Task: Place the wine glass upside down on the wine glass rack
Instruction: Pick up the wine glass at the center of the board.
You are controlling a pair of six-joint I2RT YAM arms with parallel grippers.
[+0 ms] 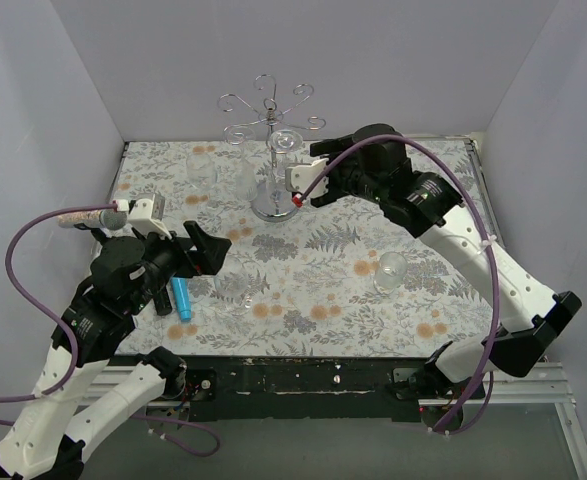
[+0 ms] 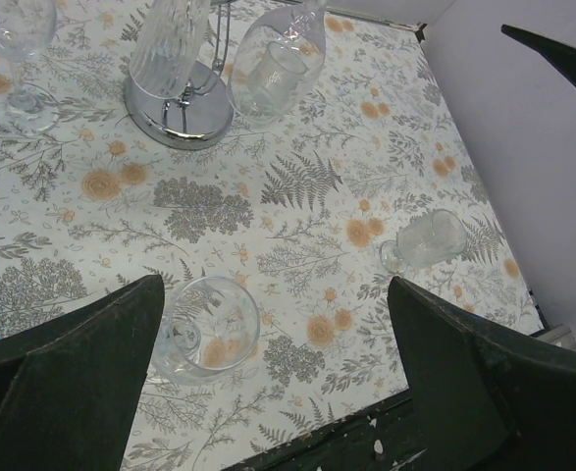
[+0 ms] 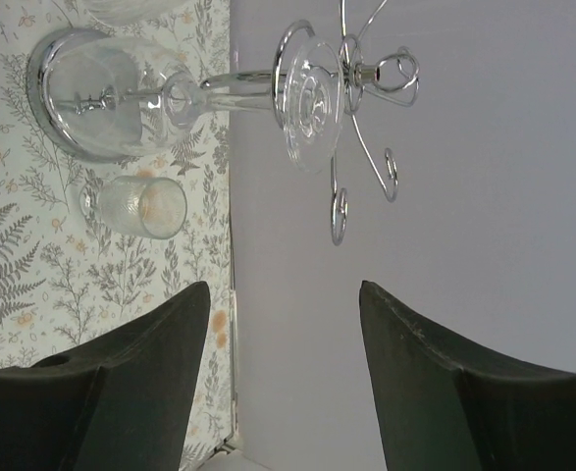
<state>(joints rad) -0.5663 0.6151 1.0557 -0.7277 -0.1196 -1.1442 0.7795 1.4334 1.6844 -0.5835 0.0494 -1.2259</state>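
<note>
Left gripper (image 2: 275, 282) gapes empty at nine o'clock. Right gripper (image 3: 284, 287), parted, empty, faces wine glass (image 3: 150, 98) hanging on rack (image 1: 271, 207) at twelve.

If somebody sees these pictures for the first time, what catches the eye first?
The shiny wine glass rack stands at the far middle of the flowered tabletop, with a wine glass hanging upside down from it. The right gripper is open and empty just beside it. Nearer, a right-hand glass and a left-hand glass stand upright.
</note>
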